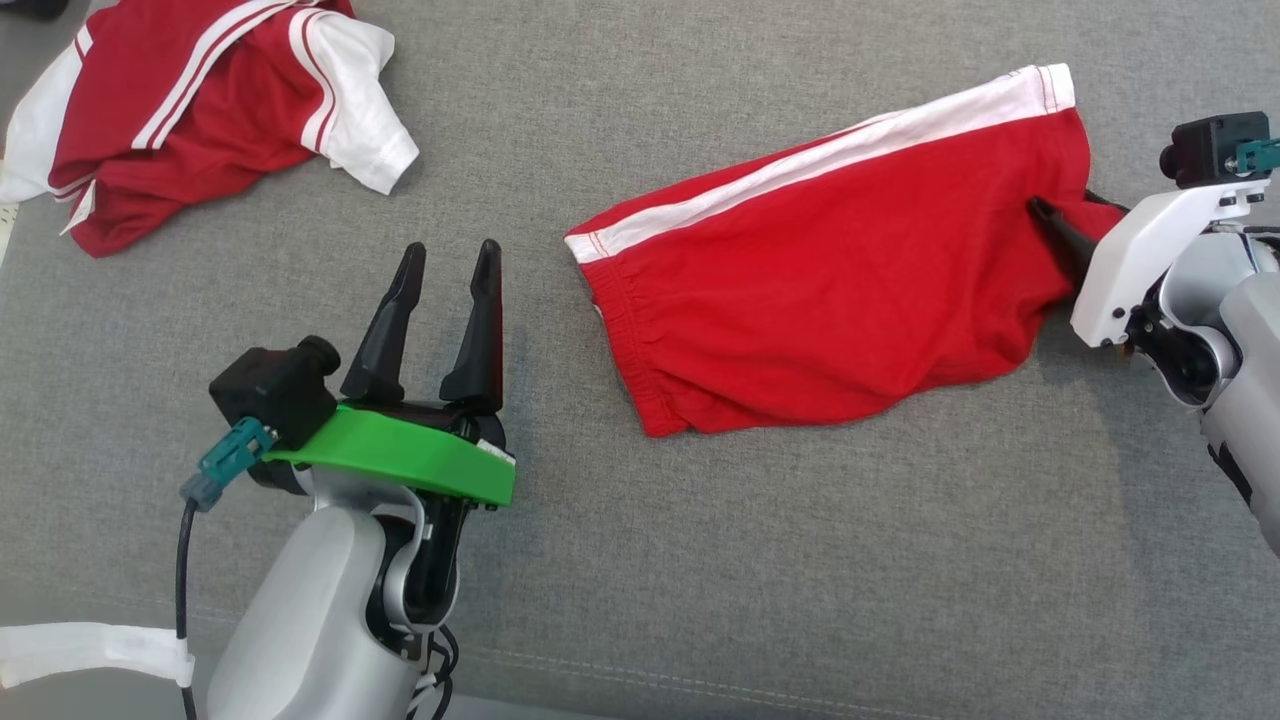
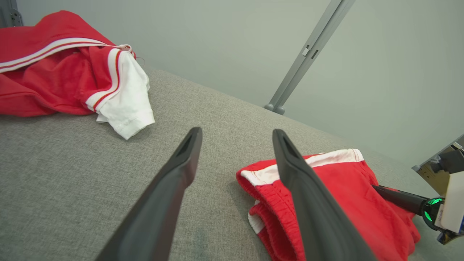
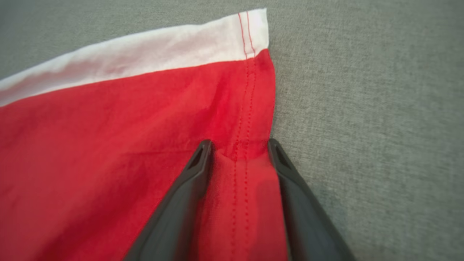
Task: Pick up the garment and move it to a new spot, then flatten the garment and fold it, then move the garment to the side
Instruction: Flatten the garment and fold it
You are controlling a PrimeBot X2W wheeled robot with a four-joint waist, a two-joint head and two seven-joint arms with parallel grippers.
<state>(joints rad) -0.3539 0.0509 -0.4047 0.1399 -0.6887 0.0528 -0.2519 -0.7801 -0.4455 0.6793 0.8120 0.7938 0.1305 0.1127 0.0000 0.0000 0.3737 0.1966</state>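
Note:
The garment (image 1: 830, 270) is a pair of red shorts with a white side stripe, lying roughly flat on the grey cloth surface at centre right. My right gripper (image 1: 1065, 205) is at its right hem. In the right wrist view the right gripper (image 3: 239, 145) has its two fingers apart on either side of a puckered fold of the stitched hem (image 3: 241, 119), and cloth fills the gap. My left gripper (image 1: 450, 255) hovers open and holds nothing, left of the waistband. The left wrist view has the left gripper (image 2: 237, 132) above the table, with the shorts (image 2: 348, 195) to its right.
A second red and white garment (image 1: 200, 100) lies crumpled at the far left corner, also in the left wrist view (image 2: 72, 72). The grey surface (image 1: 700, 560) has bare room in front and between the two garments. A grey metal post (image 2: 308, 54) stands beyond the far edge.

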